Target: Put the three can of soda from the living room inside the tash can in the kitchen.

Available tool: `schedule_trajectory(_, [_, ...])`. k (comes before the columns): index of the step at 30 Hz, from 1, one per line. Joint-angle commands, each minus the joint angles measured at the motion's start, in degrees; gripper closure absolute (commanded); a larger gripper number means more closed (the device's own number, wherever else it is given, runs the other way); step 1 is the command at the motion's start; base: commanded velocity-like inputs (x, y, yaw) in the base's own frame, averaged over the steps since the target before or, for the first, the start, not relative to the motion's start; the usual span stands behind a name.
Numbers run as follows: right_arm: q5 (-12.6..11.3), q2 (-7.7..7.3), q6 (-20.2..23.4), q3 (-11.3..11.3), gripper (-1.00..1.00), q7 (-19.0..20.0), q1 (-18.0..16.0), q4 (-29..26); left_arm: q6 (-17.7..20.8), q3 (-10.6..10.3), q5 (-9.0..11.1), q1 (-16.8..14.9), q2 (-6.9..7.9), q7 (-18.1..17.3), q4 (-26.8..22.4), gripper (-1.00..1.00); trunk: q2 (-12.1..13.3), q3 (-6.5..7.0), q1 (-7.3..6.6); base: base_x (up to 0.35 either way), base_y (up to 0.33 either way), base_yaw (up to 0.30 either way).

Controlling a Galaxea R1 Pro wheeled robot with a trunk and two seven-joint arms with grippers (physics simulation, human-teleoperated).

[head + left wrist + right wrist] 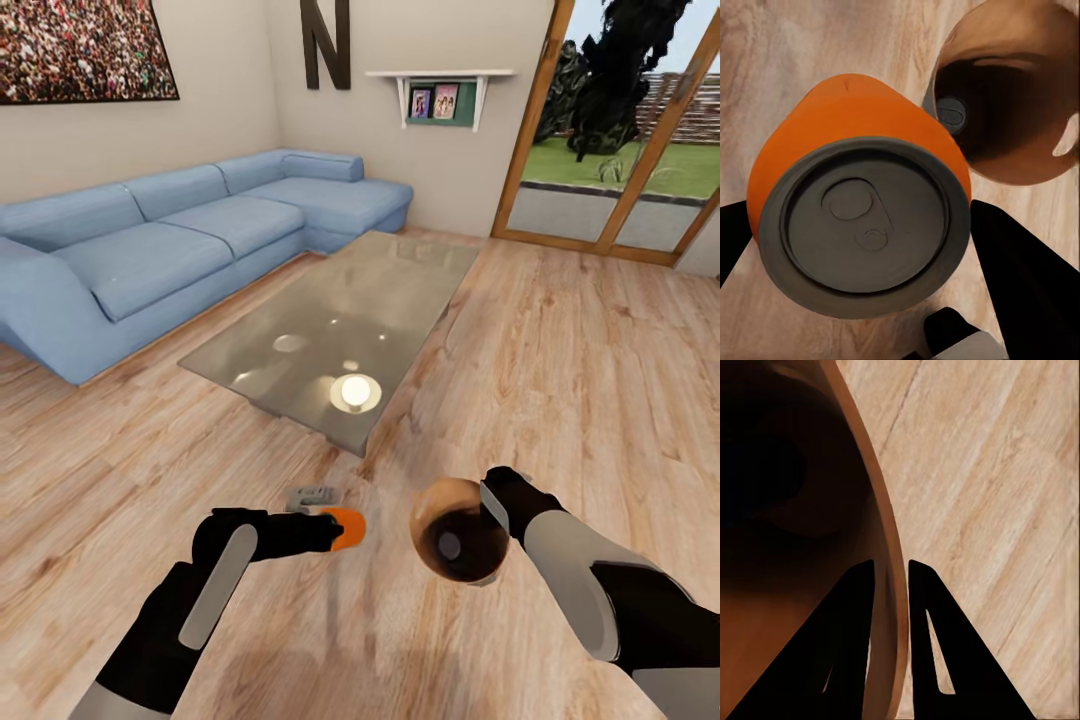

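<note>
Presently, my left pincer [322, 530] clamped a soda can [347, 528]; my right pincer [492, 505] pinched the trash can [455, 545] rim at three o'clock, one can [951, 114] inside. Next: drop it in.

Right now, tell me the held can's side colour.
Orange can, grey top; left wrist view shows best.

my left gripper [335, 530] is clamped on a soda can [348, 527], right gripper [891, 577] pinching the bin's rim [889, 532], both arms out front
</note>
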Motion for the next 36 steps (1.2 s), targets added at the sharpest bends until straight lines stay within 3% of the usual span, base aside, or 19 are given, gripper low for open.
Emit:
schedule_trajectory(1, [0.75, 0.35, -0.39, 0.37, 1.00, -1.85, -0.01, 0.41, 0.02, -0.26, -0.30, 0.00, -0.41, -0.01, 0.00, 1.00, 0.42, 0.19, -0.23, 0.000, 0.000, 0.000])
schedule_trajectory(9, [0.81, 1.52, -3.53, 0.48, 1.00, -8.41, -0.01, 3.12, 0.02, -2.63, -0.29, 0.00, -1.27, -0.01, -0.47, 1.00, 3.62, 1.62, -1.99, 0.000, 0.000, 0.000])
schedule_trajectory(15, [0.83, 2.00, -3.81, 0.50, 1.00, -10.91, -0.01, 3.44, 0.02, -2.87, -0.29, 0.00, -1.42, -0.01, -0.79, 1.00, 6.03, 2.70, -3.30, 0.000, 0.000, 0.000])
schedule_trajectory(23, [0.75, 4.49, -6.97, 0.50, 1.00, -17.91, 0.13, 5.09, 0.02, -2.98, -0.26, 0.08, -1.58, -0.01, -1.93, 1.00, 9.24, 4.14, -5.06, 0.000, 0.000, 0.000])
schedule_trajectory(27, [0.78, 5.36, -7.50, 0.50, 1.00, -18.94, 0.15, 5.51, 0.02, -3.53, -0.23, 0.09, -1.61, -0.01, -2.05, 1.00, 10.84, 4.86, -5.94, 0.000, 0.000, 0.000])
schedule_trajectory(36, [0.77, 5.80, -7.76, 0.50, 1.00, -19.41, 0.16, 5.72, 0.02, -4.49, -0.20, 0.09, -1.90, -0.01, -2.11, 1.00, 14.45, 6.47, -7.92, 0.000, 0.000, 0.000])
